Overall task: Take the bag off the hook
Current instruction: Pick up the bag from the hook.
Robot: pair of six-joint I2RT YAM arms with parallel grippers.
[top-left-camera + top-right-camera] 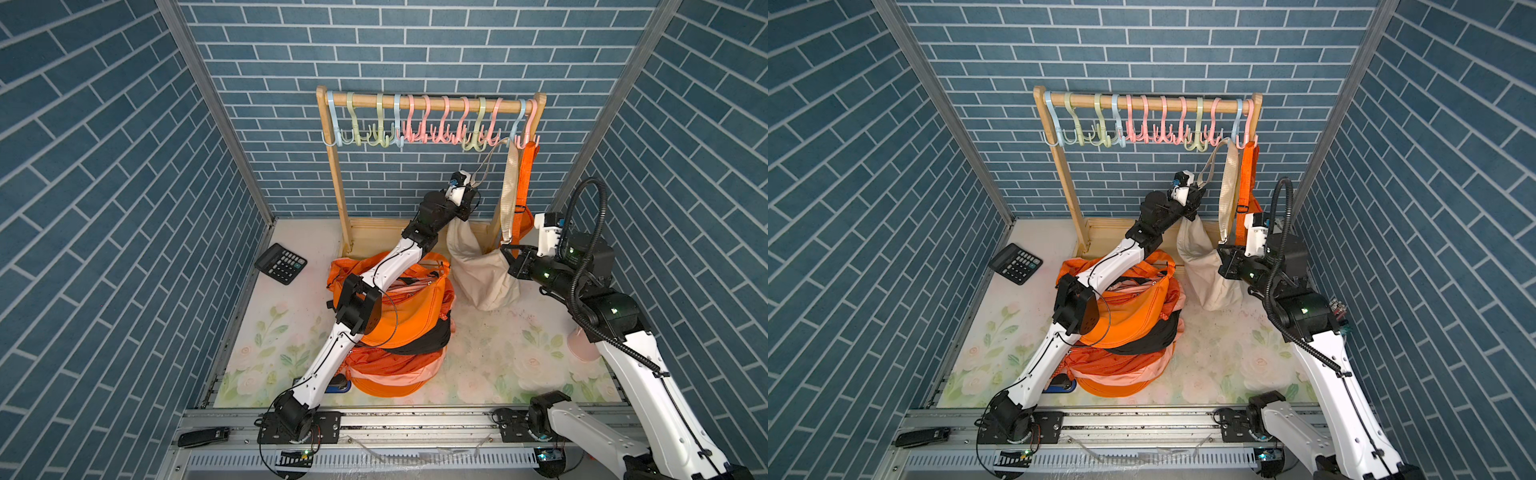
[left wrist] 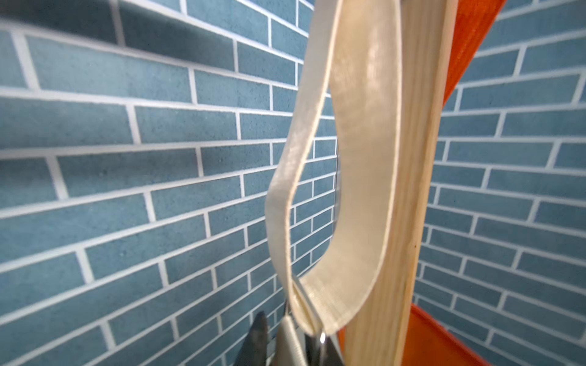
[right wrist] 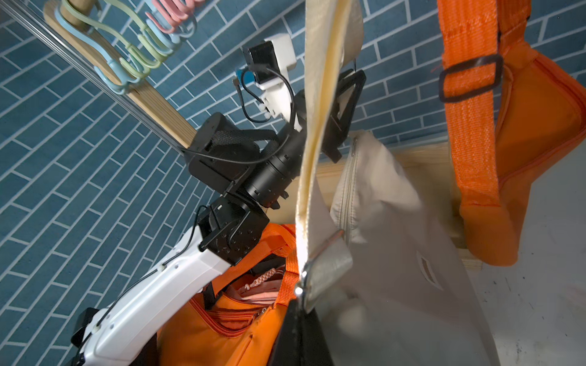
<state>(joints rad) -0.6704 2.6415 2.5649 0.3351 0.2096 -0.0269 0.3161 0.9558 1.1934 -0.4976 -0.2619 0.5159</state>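
Observation:
A beige bag (image 1: pixel 482 270) (image 1: pixel 1208 274) hangs at the rack's right end, its strap (image 1: pixel 510 187) looped over a light blue hook (image 1: pixel 517 124). My left gripper (image 1: pixel 473 187) (image 2: pixel 295 336) is raised beside the bag's left end and is shut on the narrow part of the strap (image 2: pixel 358 190), which runs up from the jaws. My right gripper (image 1: pixel 505 249) (image 3: pixel 304 304) is shut on the strap's lower right end, at the metal buckle (image 3: pixel 326 266) next to the bag's body (image 3: pixel 396 253).
An orange bag (image 1: pixel 525 208) hangs from the pink hook (image 1: pixel 530 124) just right of the beige strap, against the wooden rack's (image 1: pixel 428 104) post. A pile of orange bags (image 1: pixel 399 316) lies under my left arm. A calculator (image 1: pixel 281 263) rests by the left wall.

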